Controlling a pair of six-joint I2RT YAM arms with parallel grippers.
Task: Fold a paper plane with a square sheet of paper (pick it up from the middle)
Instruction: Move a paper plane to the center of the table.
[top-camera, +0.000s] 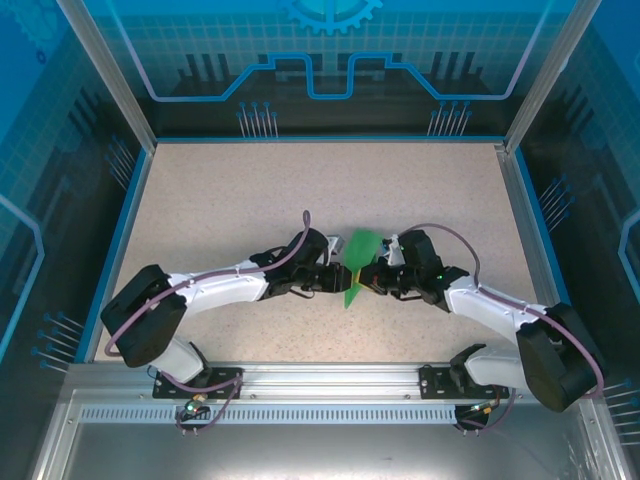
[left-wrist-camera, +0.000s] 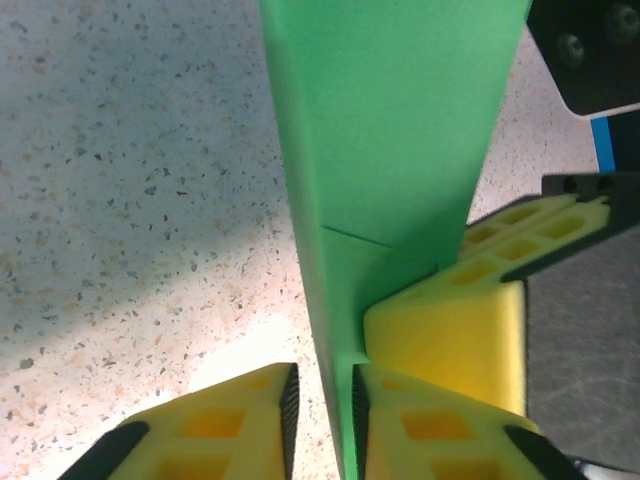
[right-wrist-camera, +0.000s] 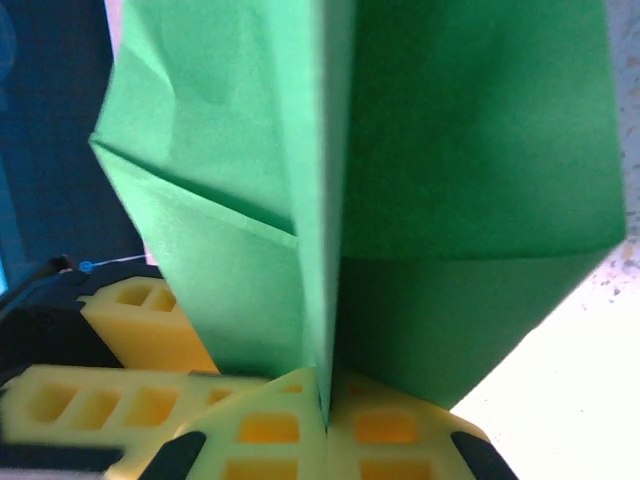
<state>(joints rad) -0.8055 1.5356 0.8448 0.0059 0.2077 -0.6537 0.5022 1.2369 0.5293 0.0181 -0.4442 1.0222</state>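
from the top, the two arms are meeting in the middle of the speckled table (top-camera: 250, 190). the green paper (top-camera: 360, 248) is standing on its edge between the left gripper (top-camera: 335, 279) and the right gripper (top-camera: 370, 279).

in the left wrist view, the left gripper (left-wrist-camera: 325, 405) is sitting with its jaws a little spread. the paper is running down between them, with a thin gap on the left.

in the right wrist view, the right gripper (right-wrist-camera: 325, 410) is pinching the paper's bottom fold, jaws pressed together.

i think the right one should be holding tight while the left goes slowly along the crease, so the thin paper is not crumpling.

i am seeing no words to read, just a gear drawing (top-camera: 330, 12) at the top middle.
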